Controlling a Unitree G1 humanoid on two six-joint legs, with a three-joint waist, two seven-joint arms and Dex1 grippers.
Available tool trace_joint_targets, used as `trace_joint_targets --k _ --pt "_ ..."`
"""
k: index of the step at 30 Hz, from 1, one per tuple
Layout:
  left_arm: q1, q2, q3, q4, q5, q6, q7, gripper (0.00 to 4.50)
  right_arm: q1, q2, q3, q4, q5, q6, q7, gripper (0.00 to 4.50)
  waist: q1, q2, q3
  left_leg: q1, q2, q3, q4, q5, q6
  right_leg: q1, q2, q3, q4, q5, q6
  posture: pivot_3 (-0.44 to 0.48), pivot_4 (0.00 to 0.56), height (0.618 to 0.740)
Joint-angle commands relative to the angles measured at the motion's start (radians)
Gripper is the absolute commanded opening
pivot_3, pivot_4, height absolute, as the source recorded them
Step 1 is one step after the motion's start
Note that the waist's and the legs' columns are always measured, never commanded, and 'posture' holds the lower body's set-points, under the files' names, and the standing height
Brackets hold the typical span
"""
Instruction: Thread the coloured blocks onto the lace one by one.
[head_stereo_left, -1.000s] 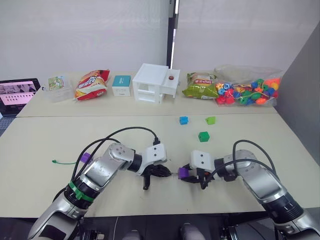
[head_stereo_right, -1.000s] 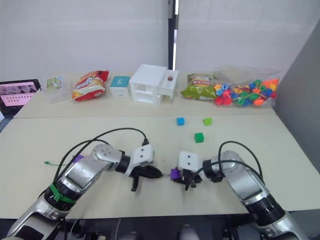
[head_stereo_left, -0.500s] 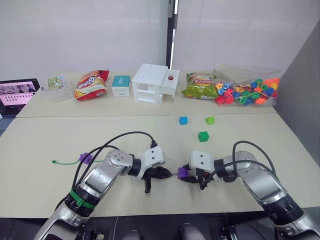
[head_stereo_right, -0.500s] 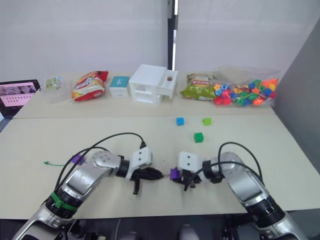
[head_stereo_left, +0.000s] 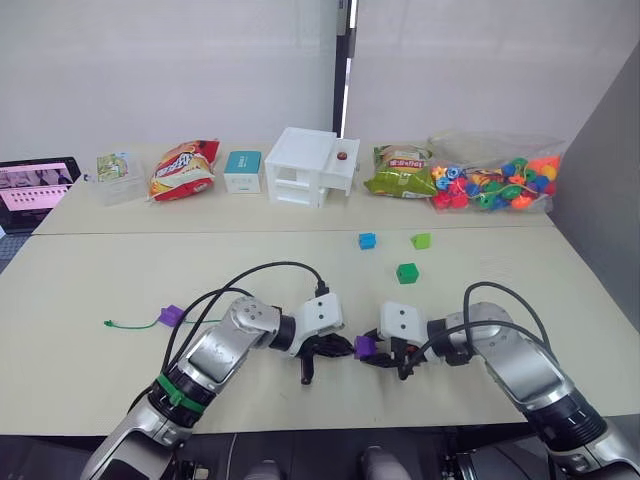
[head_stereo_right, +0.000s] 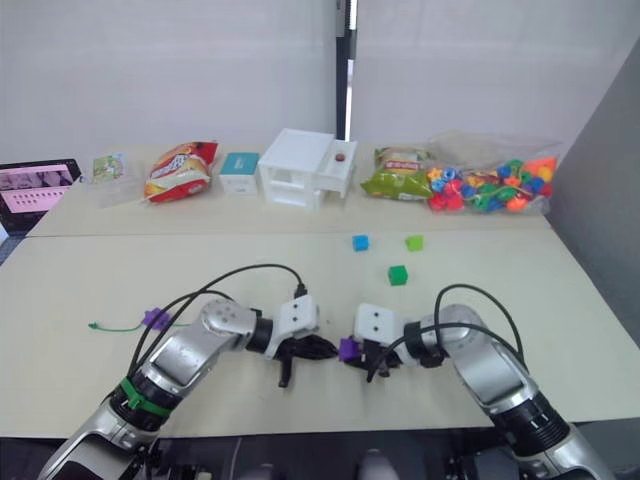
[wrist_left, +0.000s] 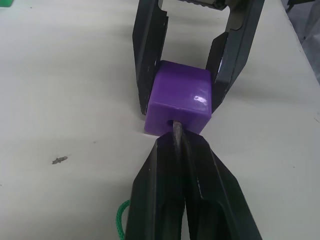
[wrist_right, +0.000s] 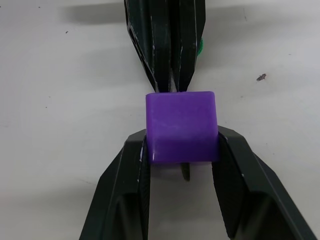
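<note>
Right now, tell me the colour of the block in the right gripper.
Purple block, clearest in the right wrist view.

The two head views look forward and down from above the near edge of the beige rectangular worktop (head_stereo_left: 90, 290), covering it to its far edge. Each wrist view looks along its own fingers, very close to the worktop surface. All four views share the small purple plastic cube (wrist_left: 180, 97).

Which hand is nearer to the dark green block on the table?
Right. The right hand, shut on a purple block, sits just nearer than the dark green block; the left hand, pinching the lace, lies further left.
</note>
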Motion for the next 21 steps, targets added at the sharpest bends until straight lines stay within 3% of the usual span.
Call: trace_joint_targets --k 1,6,16,21 --pt "-0.014 -0.018 -0.042 -0.006 -0.008 0.004 -0.033 0.0 -0.017 0.024 0.005 -0.029 0.013 0.0 -0.018 1.18 0.0 0.0 0.0 0.0 0.0 0.0 0.0 0.0 0.0 0.0 0.0 0.0 0.0 0.0 0.0 0.0 0.15 0.74" --pt "-0.023 0.008 -0.027 0.005 -0.005 0.0 -0.05 0.0 -0.007 0.019 0.002 -0.031 0.01 -0.002 -0.023 1.18 -0.003 0.0 0.0 0.0 0.0 0.0 0.0 0.0 0.0 0.0 0.0 0.0 0.0 0.0 0.0 0.0 0.15 0.74" --pt "-0.049 0.076 0.062 -0.041 -0.051 0.006 -0.091 3.24 -0.002 0.012 0.002 -0.03 0.012 -0.002 -0.032 1.18 -0.001 0.0 0.0 0.0 0.0 0.0 0.0 0.0 0.0 -0.001 0.0 0.0 0.0 0.0 0.0 0.0 0.15 0.74" --pt "-0.035 0.14 0.077 -0.066 -0.059 -0.006 -0.123 3.27 -0.004 0.012 0.001 -0.023 0.012 -0.006 -0.036 1.18 0.0 0.0 0.0 0.0 0.0 0.0 0.0 0.0 0.0 -0.001 0.0 0.0 0.0 0.0 0.0 0.0 0.15 0.74"
